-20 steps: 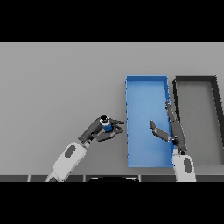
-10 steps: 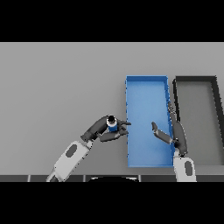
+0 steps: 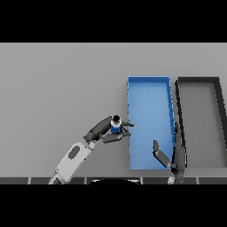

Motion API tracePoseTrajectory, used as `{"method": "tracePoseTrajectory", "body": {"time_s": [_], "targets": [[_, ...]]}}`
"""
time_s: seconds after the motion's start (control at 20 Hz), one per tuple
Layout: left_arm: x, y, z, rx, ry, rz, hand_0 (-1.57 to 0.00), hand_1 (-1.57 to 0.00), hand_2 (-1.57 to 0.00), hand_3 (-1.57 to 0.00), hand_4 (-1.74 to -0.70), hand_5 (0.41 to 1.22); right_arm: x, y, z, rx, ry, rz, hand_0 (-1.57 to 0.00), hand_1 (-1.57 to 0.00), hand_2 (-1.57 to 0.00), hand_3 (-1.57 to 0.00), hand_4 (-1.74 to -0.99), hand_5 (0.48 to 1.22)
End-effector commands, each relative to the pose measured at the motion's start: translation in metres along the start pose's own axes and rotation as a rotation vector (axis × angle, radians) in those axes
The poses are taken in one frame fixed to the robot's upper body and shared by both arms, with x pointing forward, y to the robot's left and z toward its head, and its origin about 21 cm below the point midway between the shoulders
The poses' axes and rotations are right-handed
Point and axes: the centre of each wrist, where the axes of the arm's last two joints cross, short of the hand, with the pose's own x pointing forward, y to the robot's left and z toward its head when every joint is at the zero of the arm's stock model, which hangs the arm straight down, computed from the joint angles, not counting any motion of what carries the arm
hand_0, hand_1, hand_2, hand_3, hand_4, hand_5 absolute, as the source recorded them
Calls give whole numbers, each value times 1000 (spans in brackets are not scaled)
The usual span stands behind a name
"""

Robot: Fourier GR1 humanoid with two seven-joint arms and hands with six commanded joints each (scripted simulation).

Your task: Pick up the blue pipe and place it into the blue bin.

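Nearest the lower edge, the right hand point(image 3: 174, 153) is idling over the near right corner of the blue bin point(image 3: 148, 80), fingers straight and relaxed, thumb spread toward the bin's middle, holding nothing; it has drawn back toward the lower edge over the last second.

A little farther out, the left hand point(image 3: 107, 131) is gripping the blue pipe point(image 3: 115, 126), fingers and thumb curled round it, the pipe standing roughly upright with its dark end showing on top. Over the last second this hand has been travelling rightward with the pipe, and its fingertips are now reaching just to the bin's left wall. The pipe itself is sitting just outside that wall, not yet over the blue floor. Whether it is clear of the table is hard to tell from above.

So the pick-up looks done and the carry is well along; judging from this, the pipe needs to cross over the wall before being released.

Beyond, the dark grey bin point(image 3: 197, 80) is lying just beside the blue one on the grey table point(image 3: 57, 84).
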Motion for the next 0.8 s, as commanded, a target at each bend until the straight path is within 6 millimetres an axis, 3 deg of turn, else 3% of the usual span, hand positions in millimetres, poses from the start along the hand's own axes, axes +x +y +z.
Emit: {"method": "tracePoseTrajectory", "body": {"time_s": [0.0,0.1,0.35,0.65,0.75], "targets": [[0,-1,0,-5,-7,6,-1571,-1571,-1571,-1571,-1467,1221,10,0,-3,62,-3,-68,1,-22,-89,-1,-1202,624],[2,-2,-1,-14,-18,6,-1571,-1571,-1571,-1571,-1467,1221,24,-8,-15,187,63,-108,1,-29,-120,-1,-1215,607],[3,0,1,-12,-13,-1,-1571,-1571,-1571,-1571,-1467,1221,58,-3,-49,456,66,-124,1,-9,-104,0,-1255,560],[6,1,-5,-15,-5,-19,-1571,-1571,-1571,-1571,-1467,1221,104,27,-83,675,-37,-20,1,-2,-44,1,-1298,559],[3,4,-4,-15,-12,-8,-1571,-1571,-1571,-1571,-1467,1221,111,40,-89,739,-43,-23,1,-1,-42,1,-1300,560]]}}
